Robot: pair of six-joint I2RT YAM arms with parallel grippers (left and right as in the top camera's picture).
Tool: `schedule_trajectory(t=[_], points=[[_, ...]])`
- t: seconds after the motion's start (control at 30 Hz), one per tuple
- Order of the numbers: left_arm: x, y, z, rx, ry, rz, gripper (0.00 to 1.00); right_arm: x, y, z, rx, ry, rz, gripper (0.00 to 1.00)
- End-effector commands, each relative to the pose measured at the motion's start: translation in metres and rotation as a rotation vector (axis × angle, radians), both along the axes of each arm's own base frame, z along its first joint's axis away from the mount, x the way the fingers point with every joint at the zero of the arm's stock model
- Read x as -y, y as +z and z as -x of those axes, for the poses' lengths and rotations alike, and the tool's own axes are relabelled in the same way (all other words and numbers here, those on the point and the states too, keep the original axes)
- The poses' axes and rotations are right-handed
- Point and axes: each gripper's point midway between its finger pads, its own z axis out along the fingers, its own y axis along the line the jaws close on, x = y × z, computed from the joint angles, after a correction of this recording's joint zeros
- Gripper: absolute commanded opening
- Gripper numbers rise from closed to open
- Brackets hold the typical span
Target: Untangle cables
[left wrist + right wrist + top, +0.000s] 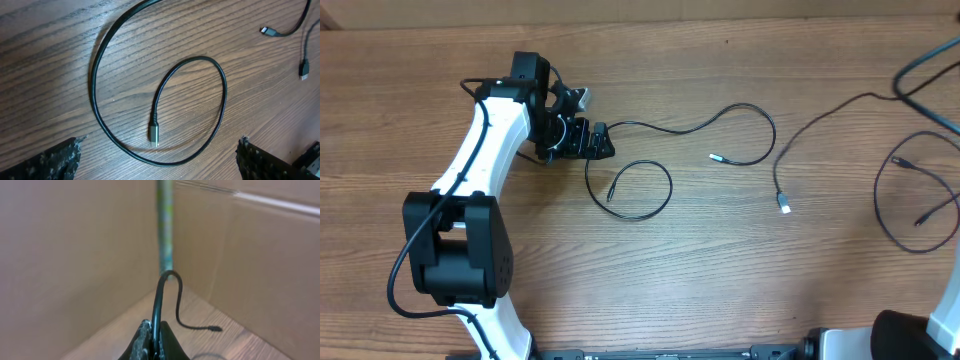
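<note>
Overhead first: my left gripper [598,140] sits low over the wooden table [720,290]. The looped cable [669,131] starts right next to it, curls into a small ring just past my fingertips, then swings further out and ends in its far plug [716,157]. Further away on that same side a second cable [820,120] lies close beside the first, and a third cable [886,222] makes a big loop beyond that. My right gripper isn't in this shot

Left wrist cam: my left fingers [55,160] are spread wide with nothing between them. The looped cable lies flat on the wood just ahead of the gap, with its silver plug [154,136] inside the ring, roughly centred between my fingertips and pointing back at me. As far as I can see I'm not touching it

Right wrist cam: my right gripper [152,342] is clamped tight on a pinched cable [159,300]. It stands straight up out of my fingertips, arches over and drops down ahead of me to a small end plug [215,328] low by the table. There are cardboard walls [75,255] all around. Can't tell which of the overhead cables this one is
</note>
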Motion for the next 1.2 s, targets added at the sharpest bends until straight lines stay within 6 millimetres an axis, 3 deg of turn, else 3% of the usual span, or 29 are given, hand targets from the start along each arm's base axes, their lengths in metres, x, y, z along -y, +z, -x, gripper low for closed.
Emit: schedule_trajectory(t=[0.0, 0.17, 0.33, 0.43, 0.7, 0.8, 0.93, 1.17], points=[[0.001, -0.003, 0.002, -0.012, 0.005, -0.006, 1.00, 0.024, 0.038, 0.031, 0.126, -0.092, 0.017, 0.04], [0.001, -0.003, 0.001, -0.006, 0.005, -0.006, 1.00, 0.049, 0.044, 0.048, 0.150, -0.162, 0.029, 0.04], [0.001, -0.002, -0.002, -0.001, 0.023, -0.002, 1.00, 0.058, 0.028, 0.050, 0.090, -0.188, 0.012, 0.04], [0.001, -0.002, -0.003, -0.002, 0.028, -0.002, 0.99, 0.067, 0.009, 0.044, 0.027, -0.202, -0.007, 0.04], [0.001, -0.002, -0.002, -0.003, 0.027, -0.002, 1.00, 0.081, -0.082, 0.019, -0.195, -0.224, -0.174, 0.04], [0.001, -0.002, -0.002, -0.004, 0.027, -0.002, 1.00, 0.076, -0.128, 0.005, -0.295, -0.167, -0.293, 0.04], [0.001, -0.002, -0.002, -0.004, 0.028, -0.002, 1.00, 0.065, -0.174, -0.005, -0.390, -0.099, -0.442, 0.04], [0.003, -0.003, -0.001, -0.004, 0.022, -0.003, 1.00, 0.044, -0.226, -0.013, -0.512, -0.013, -0.608, 0.04]])
